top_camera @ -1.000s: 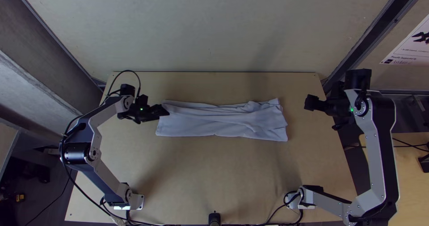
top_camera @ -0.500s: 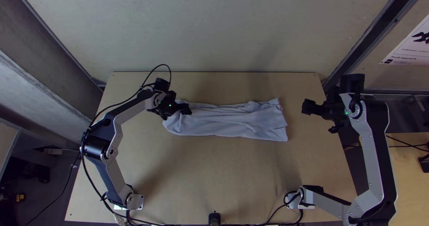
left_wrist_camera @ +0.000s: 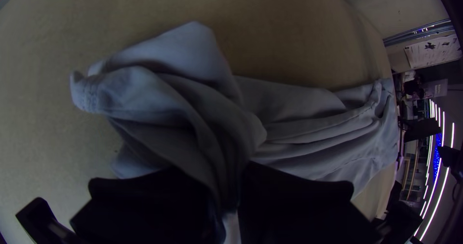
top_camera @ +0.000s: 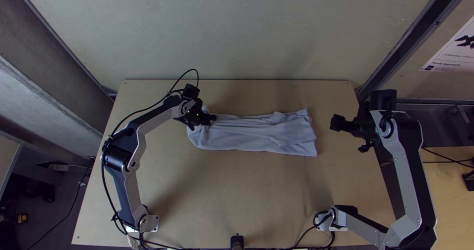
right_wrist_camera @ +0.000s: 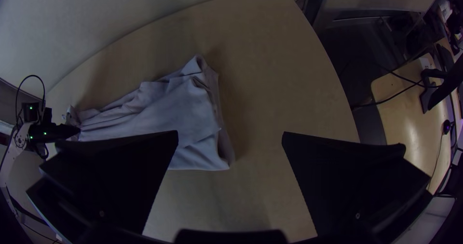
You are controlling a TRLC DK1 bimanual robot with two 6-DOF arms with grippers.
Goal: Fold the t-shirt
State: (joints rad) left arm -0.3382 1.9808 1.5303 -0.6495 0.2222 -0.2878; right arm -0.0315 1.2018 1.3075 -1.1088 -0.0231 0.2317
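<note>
Black left end effector (left_wrist_camera: pixel 229 186), clenched on one gathered end of the pale t-shirt (top_camera: pixel 261 136); remainder of the t-shirt a long, wrinkled strip on the wooden surface (top_camera: pixel 237 195). Right end effector (right_wrist_camera: pixel 230 133) parted, beyond the t-shirt's opposite end. Lengthwise narrowing appears complete; end-to-end folding remains.
</note>
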